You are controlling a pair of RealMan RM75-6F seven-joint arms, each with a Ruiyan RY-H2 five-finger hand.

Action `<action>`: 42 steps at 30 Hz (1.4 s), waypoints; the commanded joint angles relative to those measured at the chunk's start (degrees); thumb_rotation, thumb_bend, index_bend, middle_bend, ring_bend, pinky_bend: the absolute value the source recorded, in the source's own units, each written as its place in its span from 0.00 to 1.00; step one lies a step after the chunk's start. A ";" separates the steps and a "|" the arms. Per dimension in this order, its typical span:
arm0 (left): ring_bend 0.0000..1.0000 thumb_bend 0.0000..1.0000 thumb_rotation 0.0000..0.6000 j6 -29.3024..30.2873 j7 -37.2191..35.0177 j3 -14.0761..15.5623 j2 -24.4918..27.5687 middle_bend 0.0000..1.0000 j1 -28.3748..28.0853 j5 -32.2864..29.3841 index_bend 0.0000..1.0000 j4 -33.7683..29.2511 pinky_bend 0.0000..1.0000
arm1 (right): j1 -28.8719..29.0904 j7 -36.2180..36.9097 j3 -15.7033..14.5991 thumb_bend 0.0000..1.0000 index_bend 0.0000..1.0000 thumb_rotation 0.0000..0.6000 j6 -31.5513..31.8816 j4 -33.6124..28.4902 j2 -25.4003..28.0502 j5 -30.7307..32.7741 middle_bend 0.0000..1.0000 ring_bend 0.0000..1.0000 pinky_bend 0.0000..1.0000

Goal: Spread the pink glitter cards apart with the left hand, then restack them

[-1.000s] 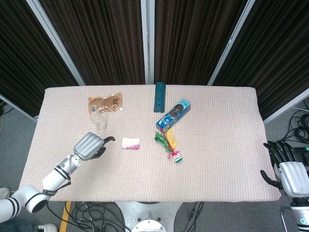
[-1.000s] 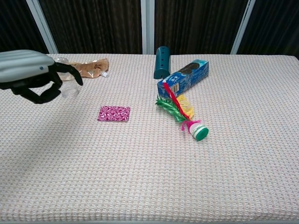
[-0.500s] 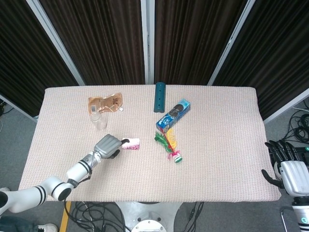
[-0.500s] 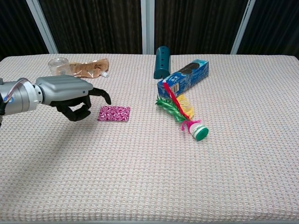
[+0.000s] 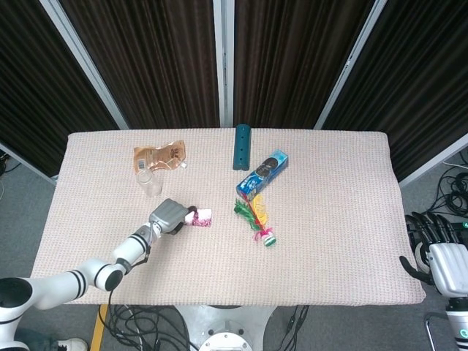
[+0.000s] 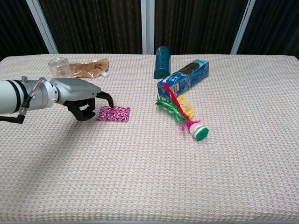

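Far left: clear cup beside a brown pouch. Left hand low over the table, fingers curled downward, a fingertip at the left edge of the pink glitter cards; nothing held. Cards lie flat in one stack, left of centre. Right of them: teal cylinder, blue cookie box, feathered shuttlecock. Right hand off the table's right near corner, fingers apart, empty.
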 commanded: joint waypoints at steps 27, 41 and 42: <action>0.93 0.59 1.00 6.77 19.47 11.91 9.47 0.89 -6.59 -18.16 0.26 -20.27 0.96 | -0.57 -0.22 -0.30 0.18 0.13 0.99 0.67 -0.34 0.10 -0.37 0.10 0.00 0.00; 0.93 0.59 1.00 13.45 22.21 13.92 12.08 0.89 -7.59 -18.81 0.26 -28.40 0.96 | -1.30 -0.07 -0.28 0.18 0.13 0.99 1.98 -0.61 0.49 -0.61 0.10 0.00 0.00; 0.93 0.59 1.00 14.65 21.70 13.40 11.77 0.89 -7.21 -18.26 0.26 -28.04 0.96 | -1.31 -0.05 -0.32 0.18 0.13 0.98 1.91 -0.57 0.46 -0.61 0.10 0.00 0.00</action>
